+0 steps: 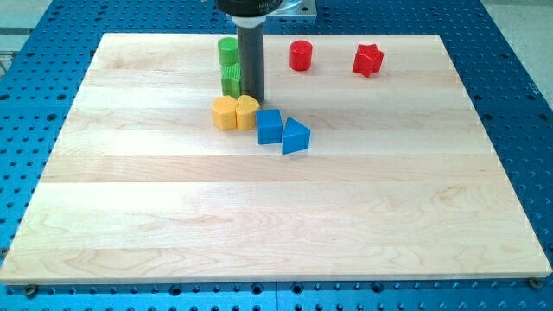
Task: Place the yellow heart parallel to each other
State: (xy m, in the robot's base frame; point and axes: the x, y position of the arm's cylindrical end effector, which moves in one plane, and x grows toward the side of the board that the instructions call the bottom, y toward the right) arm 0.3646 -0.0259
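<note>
The yellow heart (247,112) sits on the wooden board (276,225) just left of centre, near the view's top. It touches a yellow hexagon block (225,113) on its left. My tip (252,95) is right at the top edge of the yellow heart. A blue cube (269,126) touches the heart's lower right side. A blue triangle block (295,136) lies right of the cube. A green cylinder (228,50) and a green star-like block (231,81) stand just left of the rod.
A red cylinder (300,55) and a red star block (368,60) stand near the board's top edge on the view's right. Blue perforated table (518,86) surrounds the board.
</note>
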